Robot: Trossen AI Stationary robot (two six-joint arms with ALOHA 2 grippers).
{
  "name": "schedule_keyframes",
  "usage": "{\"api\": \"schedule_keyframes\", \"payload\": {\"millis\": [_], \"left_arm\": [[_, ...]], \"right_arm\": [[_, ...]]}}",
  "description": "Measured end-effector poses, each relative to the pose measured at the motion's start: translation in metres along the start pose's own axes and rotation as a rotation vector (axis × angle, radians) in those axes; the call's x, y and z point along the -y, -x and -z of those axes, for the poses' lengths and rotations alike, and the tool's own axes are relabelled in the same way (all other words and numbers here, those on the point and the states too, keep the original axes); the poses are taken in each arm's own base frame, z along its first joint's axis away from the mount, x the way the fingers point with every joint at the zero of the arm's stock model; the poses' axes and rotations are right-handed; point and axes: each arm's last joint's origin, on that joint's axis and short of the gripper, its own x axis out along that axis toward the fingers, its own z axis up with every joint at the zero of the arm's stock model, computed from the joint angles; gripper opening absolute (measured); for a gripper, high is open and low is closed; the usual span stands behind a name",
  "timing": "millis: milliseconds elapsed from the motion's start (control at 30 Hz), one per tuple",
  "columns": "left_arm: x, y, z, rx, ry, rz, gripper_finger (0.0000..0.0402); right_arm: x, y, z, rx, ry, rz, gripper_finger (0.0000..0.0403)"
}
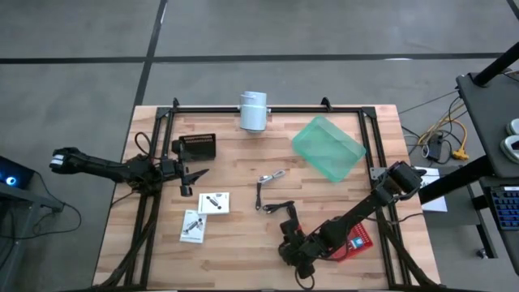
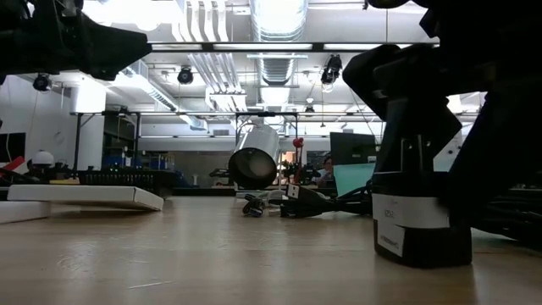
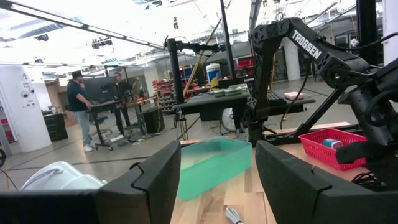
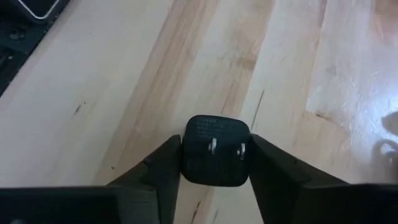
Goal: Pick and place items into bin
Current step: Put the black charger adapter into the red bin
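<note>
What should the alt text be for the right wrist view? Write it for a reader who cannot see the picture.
The right gripper grips a small black cube-shaped plug adapter with two silvery metal prongs facing the camera, one dark finger pressed to each side. Beneath it lies the pale wooden plank table.

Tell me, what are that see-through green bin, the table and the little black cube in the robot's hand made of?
The translucent green bin looks like thin plastic: light passes through its walls. The pale plank table looks like varnished wood, with visible grain and a slight sheen. The small black plug cube, clamped in the right hand, appears to be matte plastic with two shiny metal prongs.
</note>
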Motion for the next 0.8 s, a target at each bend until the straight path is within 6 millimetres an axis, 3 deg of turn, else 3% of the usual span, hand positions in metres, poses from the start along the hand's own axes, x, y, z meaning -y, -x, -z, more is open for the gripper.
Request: {"api": "schedule_keyframes", "payload": {"millis": [333, 533, 800], "left_arm": [[0.000, 0.000, 0.000, 0.000, 0.000, -0.001, 0.0192], [0.000, 0.000, 0.000, 0.000, 0.000, 0.000, 0.0192], [0.000, 0.000, 0.000, 0.000, 0.000, 0.000, 0.0192]], "right_arm": [[0.003, 0.012, 0.004, -0.076, -0.023, 0.007, 0.0142], [0.011, 0.046, 0.002, -0.121, -0.155, 0.025, 0.0139], [0.007, 0.103, -0.001, -0.083, -0.249, 0.009, 0.0138]]}}
